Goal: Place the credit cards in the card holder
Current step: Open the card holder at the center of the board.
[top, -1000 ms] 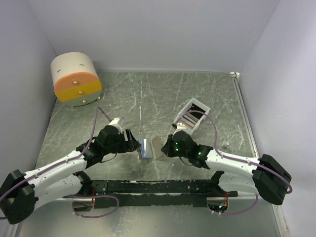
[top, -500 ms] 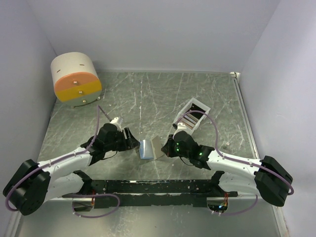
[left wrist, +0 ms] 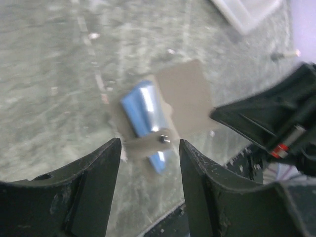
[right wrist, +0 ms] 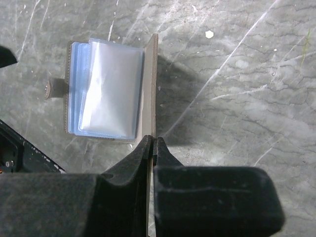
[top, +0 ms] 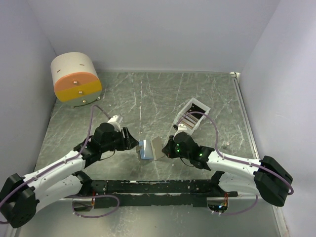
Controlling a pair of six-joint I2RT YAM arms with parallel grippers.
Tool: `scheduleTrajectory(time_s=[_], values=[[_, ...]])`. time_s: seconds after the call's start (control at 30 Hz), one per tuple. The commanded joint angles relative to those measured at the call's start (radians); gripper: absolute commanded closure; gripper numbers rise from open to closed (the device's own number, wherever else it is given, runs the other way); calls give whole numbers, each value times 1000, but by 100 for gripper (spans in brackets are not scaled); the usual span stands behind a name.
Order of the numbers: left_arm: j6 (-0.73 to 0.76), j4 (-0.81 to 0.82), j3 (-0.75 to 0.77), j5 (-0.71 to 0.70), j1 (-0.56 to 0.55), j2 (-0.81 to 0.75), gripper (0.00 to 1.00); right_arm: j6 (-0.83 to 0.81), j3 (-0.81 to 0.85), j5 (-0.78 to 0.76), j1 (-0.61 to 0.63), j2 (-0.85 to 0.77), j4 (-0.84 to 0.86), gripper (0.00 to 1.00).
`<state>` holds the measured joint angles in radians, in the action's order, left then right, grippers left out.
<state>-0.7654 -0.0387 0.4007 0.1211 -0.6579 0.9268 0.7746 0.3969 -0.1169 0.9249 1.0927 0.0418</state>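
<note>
The card holder [top: 150, 147] lies open on the table between the arms, light blue sleeves up. In the right wrist view its clear sleeves [right wrist: 106, 94] lie flat and its taupe cover stands upright on edge. My right gripper [right wrist: 152, 143] is shut on that cover's edge. My left gripper [left wrist: 149, 145] is open just left of the card holder [left wrist: 170, 101], the snap tab [left wrist: 148, 143] lying ahead between its fingertips. The credit cards [top: 189, 120] stand in the white slotted tray behind the right arm.
The white slotted tray [top: 200, 107] sits at mid right, its corner [left wrist: 247, 12] showing in the left wrist view. A large cream-and-orange chest of drawers stands at the back left. A black rail [top: 153, 186] runs along the near edge.
My left gripper's jaws have narrowed. The right gripper and the raised cover have stayed put.
</note>
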Motion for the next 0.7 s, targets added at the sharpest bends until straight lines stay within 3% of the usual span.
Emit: scheduleTrajectory(time_s=[0.0, 0.17, 0.37, 0.5, 0.67], values=[[87, -107, 97, 30, -108, -25, 40, 9, 1, 1, 2, 3, 16, 100], [52, 52, 69, 29, -244, 29, 45, 19, 5, -2, 2, 2, 20, 100], [68, 221, 41, 25, -253, 206, 48, 21, 5, -10, 2, -21, 6, 100], [99, 184, 81, -13, -253, 278, 50, 16, 11, -12, 2, -31, -5, 100], [66, 88, 72, -157, -253, 234, 49, 24, -5, -12, 2, -44, 6, 100]])
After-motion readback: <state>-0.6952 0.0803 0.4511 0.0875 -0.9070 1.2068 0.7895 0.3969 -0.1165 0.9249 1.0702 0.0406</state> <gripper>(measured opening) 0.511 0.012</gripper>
